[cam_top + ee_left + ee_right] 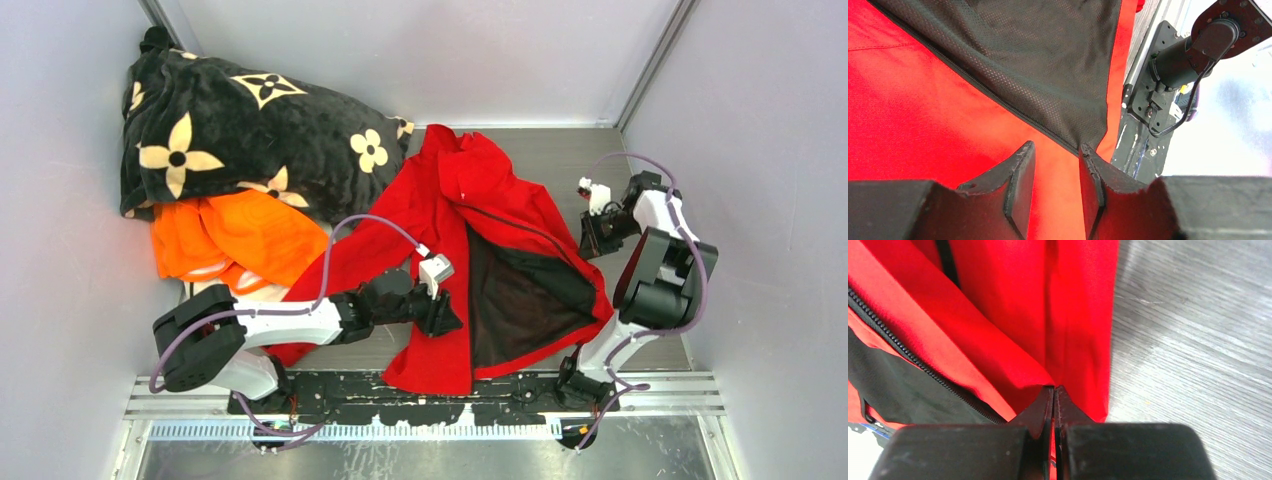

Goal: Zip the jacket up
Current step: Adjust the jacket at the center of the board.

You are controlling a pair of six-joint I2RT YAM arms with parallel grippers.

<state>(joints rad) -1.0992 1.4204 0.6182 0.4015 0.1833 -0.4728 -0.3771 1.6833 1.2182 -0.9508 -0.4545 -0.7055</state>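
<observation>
Our right gripper (1054, 388) is pinched shut on the jacket (500, 185) — its two fingers (1040, 407) meet on a peaked fold of red cloth at the jacket's right-hand edge, with bare table (1198, 340) just beyond that edge. Our left gripper (1055, 150) stands with its jaws parted and nothing between them. It hangs low over the jacket's front near the hem, and the zip teeth (998, 97) run down to a point close by one finger. We cannot tell whether those fingers touch the cloth. The jacket lies spread out and unzipped, collar toward the far wall, its right front panel folded back so the dark mesh lining (520, 295) shows as a triangle. One sleeve (340, 270) reaches out from the jacket's left side, passing under the left arm (290, 320). Beside that sleeve lies an orange garment (240, 235) — and behind it a black blanket (230, 120) with pale flowers, touching the jacket's left shoulder
</observation>
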